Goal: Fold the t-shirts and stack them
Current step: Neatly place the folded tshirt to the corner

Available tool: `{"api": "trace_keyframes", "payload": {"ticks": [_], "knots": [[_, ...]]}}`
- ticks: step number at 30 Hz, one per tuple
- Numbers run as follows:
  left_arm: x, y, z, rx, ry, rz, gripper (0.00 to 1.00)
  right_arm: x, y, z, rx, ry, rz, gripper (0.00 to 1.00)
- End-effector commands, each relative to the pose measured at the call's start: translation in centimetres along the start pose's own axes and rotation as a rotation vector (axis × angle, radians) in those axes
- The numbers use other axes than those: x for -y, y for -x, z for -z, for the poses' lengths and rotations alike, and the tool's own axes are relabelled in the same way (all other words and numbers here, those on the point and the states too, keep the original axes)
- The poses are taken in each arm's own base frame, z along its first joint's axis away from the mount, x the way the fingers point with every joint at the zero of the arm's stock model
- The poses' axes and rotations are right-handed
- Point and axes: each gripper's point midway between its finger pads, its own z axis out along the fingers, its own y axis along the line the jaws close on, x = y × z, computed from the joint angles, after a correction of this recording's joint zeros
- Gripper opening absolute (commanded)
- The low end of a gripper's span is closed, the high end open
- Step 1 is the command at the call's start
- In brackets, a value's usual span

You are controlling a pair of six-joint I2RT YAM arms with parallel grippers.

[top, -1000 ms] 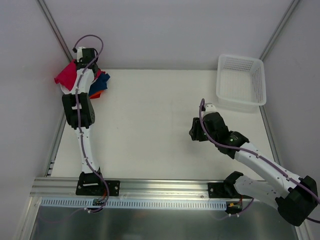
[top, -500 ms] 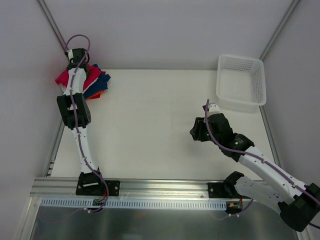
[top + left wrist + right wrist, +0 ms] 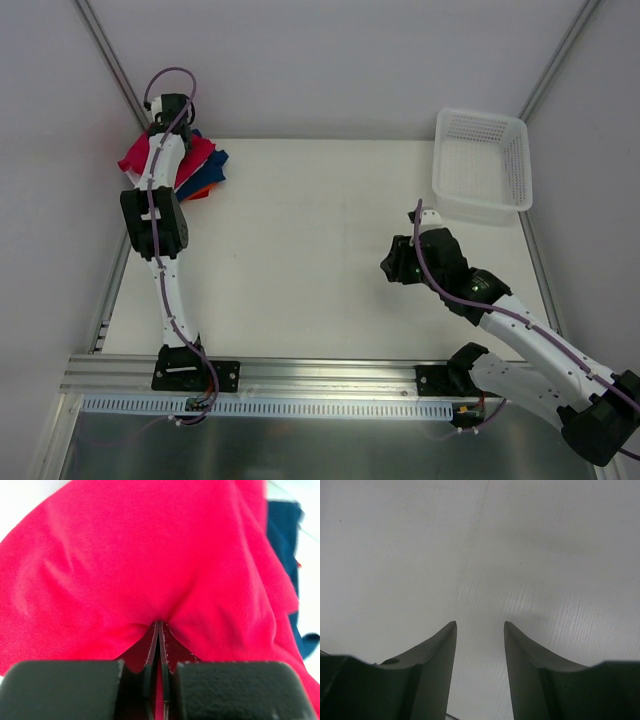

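Red t-shirt (image 3: 150, 555) pinched in closed left claw (image 3: 159, 623) | blue t-shirt (image 3: 282, 535) under it | right claw (image 3: 479, 624) open over table (image 3: 530, 530)

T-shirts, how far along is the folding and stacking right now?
Looks done: a dark blue t-shirt and an orange t-shirt lie piled at the far left corner of the table. In hand: the left fingers are shut on the red t-shirt over that pile. Left: laying it down folded; whether it's neatly folded is unclear. The right fingers are open above the table, holding nothing.
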Motion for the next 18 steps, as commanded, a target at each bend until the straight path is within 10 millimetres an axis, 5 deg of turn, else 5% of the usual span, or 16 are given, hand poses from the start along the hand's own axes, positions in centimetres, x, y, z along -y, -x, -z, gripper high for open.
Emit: {"api": "trace_keyframes", "payload": {"ticks": [1, 6, 10, 12, 18], "knots": [[2.2, -0.2, 7.0, -0.015, -0.029, -0.095, 0.0, -0.1, 0.1, 0.3, 0.013, 0.009, -0.025, 0.46], [2.5, 5.7, 15.0, 0.165, -0.067, -0.059, 0.0, -0.1, 0.6, 0.4, 0.024, 0.006, -0.021, 0.46], [3.0, 8.2, 20.8, 0.267, -0.111, -0.061, 0.01, -0.2, 1.0, 0.4, 0.027, 0.002, -0.012, 0.46], [2.4, 9.2, 23.3, 0.313, -0.113, -0.043, 0.1, -0.2, 1.3, 0.6, 0.034, -0.001, -0.011, 0.48], [4.8, 7.8, 28.3, 0.341, -0.233, -0.037, 0.47, -0.1, 1.8, 0.5, 0.041, -0.013, -0.009, 0.61]]}}
